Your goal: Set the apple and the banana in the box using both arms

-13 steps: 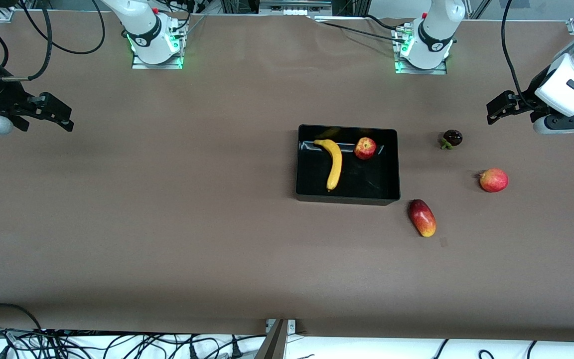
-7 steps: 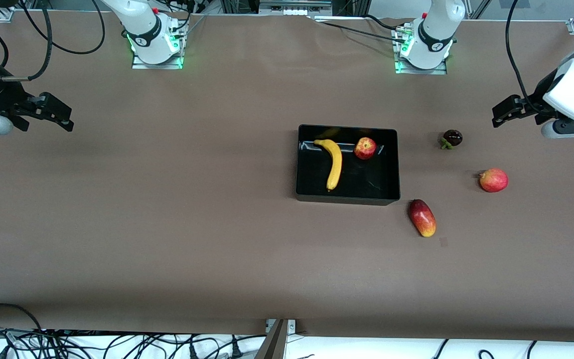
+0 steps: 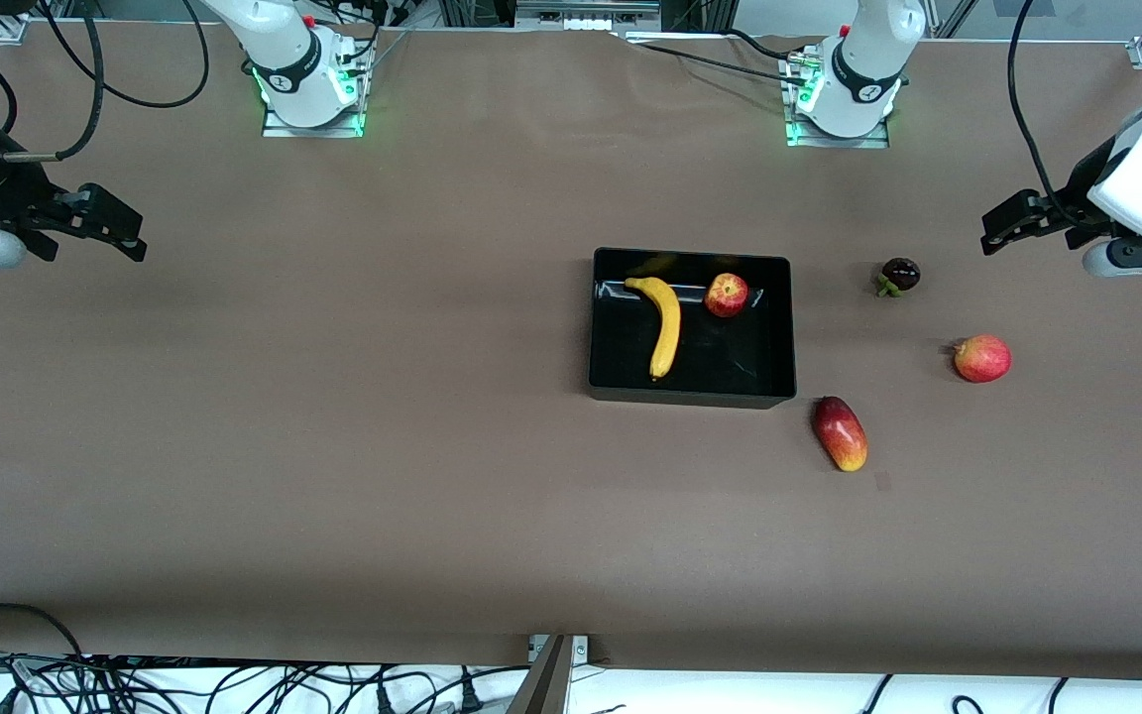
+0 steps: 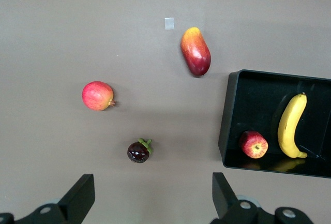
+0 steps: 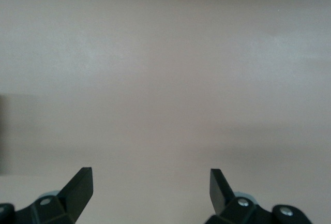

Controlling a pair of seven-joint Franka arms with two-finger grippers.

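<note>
The banana point(image 3: 665, 325) and apple point(image 3: 727, 295) lay side by side in the box point(image 3: 779, 387), so the task looked done. The left hand point(image 4: 150, 198), fingers spread and empty, hung over bare desk point(image 3: 333, 446) well clear of the box; the right hand point(image 5: 150, 190), likewise released, waited over its own desk end.

glossy black plastic box point(image 3: 779, 327), matt brown table point(image 3: 333, 446)

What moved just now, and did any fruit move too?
Only the open left gripper moved: it drew back toward the left arm's end of the table, holding nothing. The open right gripper waited. The curved yellow banana and small red apple stayed in the shallow black box.
</note>
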